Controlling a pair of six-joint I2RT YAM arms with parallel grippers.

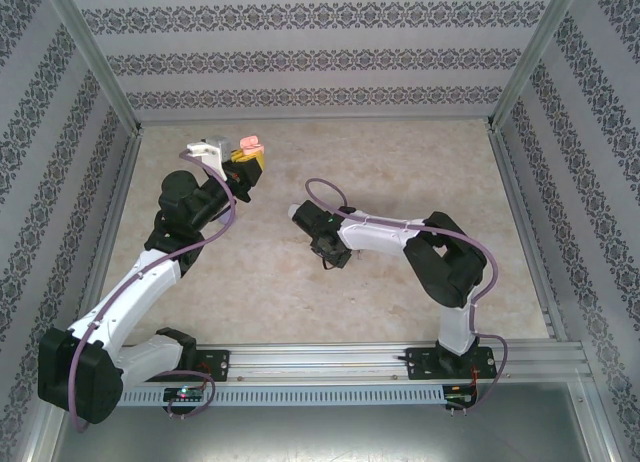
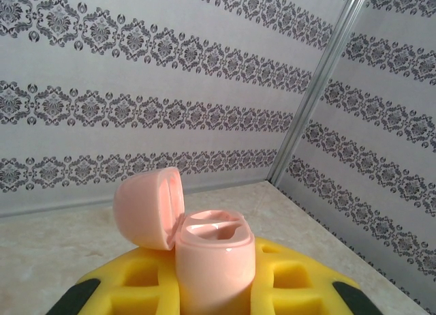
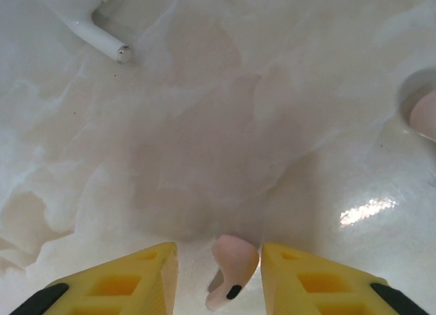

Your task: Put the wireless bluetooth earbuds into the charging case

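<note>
My left tool [image 2: 214, 291] is clamped on the pink charging case [image 2: 215, 260], held upright between my yellow fingers [image 2: 136, 284], one on each side of it. The lid [image 2: 146, 206] is flipped open and hinged back to the left. The two sockets on top show, and I can't tell if anything is inside them. In the top view my left tool [image 1: 245, 164] is raised at the far left of the counter [image 1: 300, 312], with the case [image 1: 250, 142] at its tip and well apart from my right arm. The patterned wall [image 2: 136, 110] is behind it.

My right tool [image 3: 218, 248] points down at the counter near the middle. Its jaws are part-way open and straddle a pink earbud [image 3: 231, 267]. The bud sits just beside the right finger [image 3: 320, 281], maybe touching it, and there is a visible gap to the left finger [image 3: 116, 284], so it isn't gripped. The bud has a dark spot on its lower end.

A white earbud [image 3: 95, 32] lies on the counter at the top left of the right wrist view, stem pointing down-right, well apart from the pink one. A pinkish rounded thing [image 3: 424, 114] sits in a pale ring at the right edge. It is cropped, so I can't tell what it is.

In the top view my right tool [image 1: 325, 250] is low over the counter, and the buds are too small to make out.
</note>
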